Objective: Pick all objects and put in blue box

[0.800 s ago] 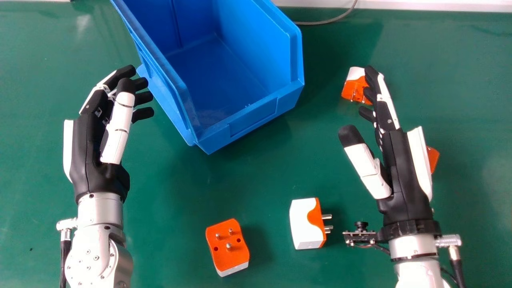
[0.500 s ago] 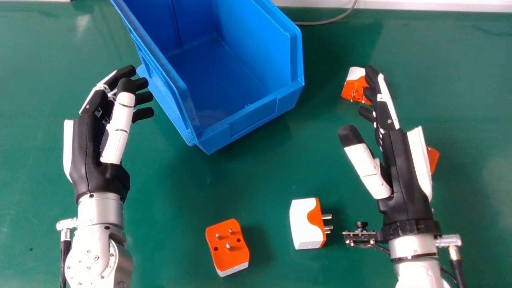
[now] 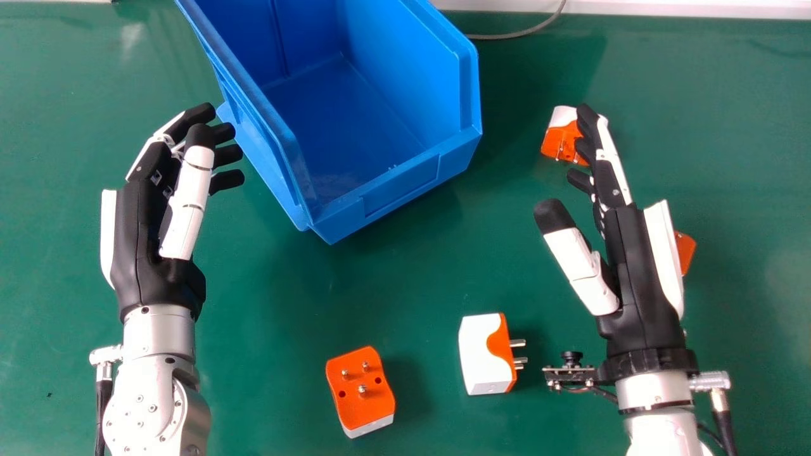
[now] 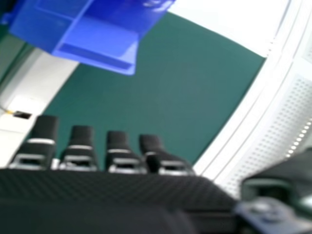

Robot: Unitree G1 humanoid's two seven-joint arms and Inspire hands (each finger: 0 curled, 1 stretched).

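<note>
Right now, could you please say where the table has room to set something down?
The table is bare between the blue box, the prongs-up plug and the side-lying plug, and left of the left hand. It is crowded at the right hand, where a far plug and another plug peek out.

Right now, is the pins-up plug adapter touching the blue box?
Apart. The head view shows green table between the pins-up adapter and the blue box.

A smooth, dark green tabletop (image 3: 272,392) carries a pale patch of reflected light near its far left. A white strip (image 3: 665,8) borders its far edge, near a thin grey cable (image 3: 507,36). The right hand view shows a white panel with rows of small holes (image 4: 287,117).
</note>
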